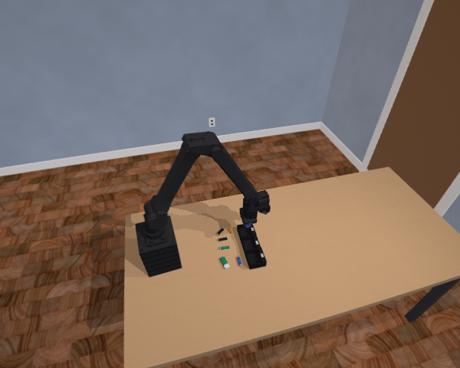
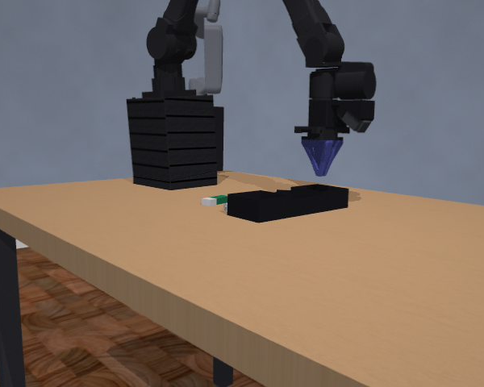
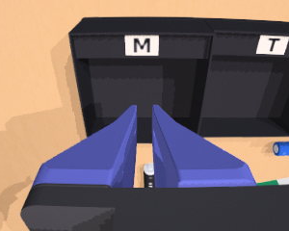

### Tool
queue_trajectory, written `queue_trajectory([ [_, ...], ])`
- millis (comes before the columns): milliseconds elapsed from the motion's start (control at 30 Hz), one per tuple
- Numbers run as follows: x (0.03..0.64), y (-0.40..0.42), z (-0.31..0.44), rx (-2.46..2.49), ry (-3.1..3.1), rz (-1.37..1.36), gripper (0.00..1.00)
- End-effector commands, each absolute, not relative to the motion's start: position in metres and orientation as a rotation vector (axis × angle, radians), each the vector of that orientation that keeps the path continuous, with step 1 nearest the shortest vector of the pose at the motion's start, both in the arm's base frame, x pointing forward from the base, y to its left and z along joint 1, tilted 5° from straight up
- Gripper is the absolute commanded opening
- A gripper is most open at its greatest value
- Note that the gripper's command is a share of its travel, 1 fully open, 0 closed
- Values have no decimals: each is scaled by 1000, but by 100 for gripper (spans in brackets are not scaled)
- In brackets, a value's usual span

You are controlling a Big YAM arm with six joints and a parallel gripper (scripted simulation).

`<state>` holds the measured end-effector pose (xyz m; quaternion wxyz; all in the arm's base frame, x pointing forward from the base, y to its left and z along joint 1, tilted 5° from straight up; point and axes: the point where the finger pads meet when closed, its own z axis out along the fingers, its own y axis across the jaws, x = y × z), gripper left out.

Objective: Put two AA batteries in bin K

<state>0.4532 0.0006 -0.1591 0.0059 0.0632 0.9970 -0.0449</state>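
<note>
My gripper [image 1: 248, 226] [image 2: 322, 172] [image 3: 144, 114] has blue fingers that stand nearly together with nothing between them. It hangs above the near wall of the bin marked M [image 3: 142, 45] [image 1: 245, 232], at the far end of a black row of bins [image 2: 288, 204]. The bin marked T [image 3: 272, 44] is beside M. I cannot read a K label. A black battery [image 3: 148, 175] lies on the table and shows through the gap between the fingers. A blue battery [image 3: 285, 147] [image 1: 239, 260] lies left of the bins, by their near end. Two black batteries [image 1: 220, 231] [image 1: 222, 239] lie left of the row.
An orange item [image 1: 228, 229], a thin green item [image 1: 223, 248] and a green-and-white block [image 1: 224, 262] [image 2: 214, 200] lie left of the bins. The arm's black base [image 1: 158, 247] [image 2: 173, 141] stands at the table's left edge.
</note>
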Motion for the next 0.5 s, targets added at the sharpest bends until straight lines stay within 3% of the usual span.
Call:
queue_trajectory([
  [0, 477, 8, -134, 201, 3072, -135, 9],
  [467, 453, 8, -157, 199, 3125, -148, 9],
])
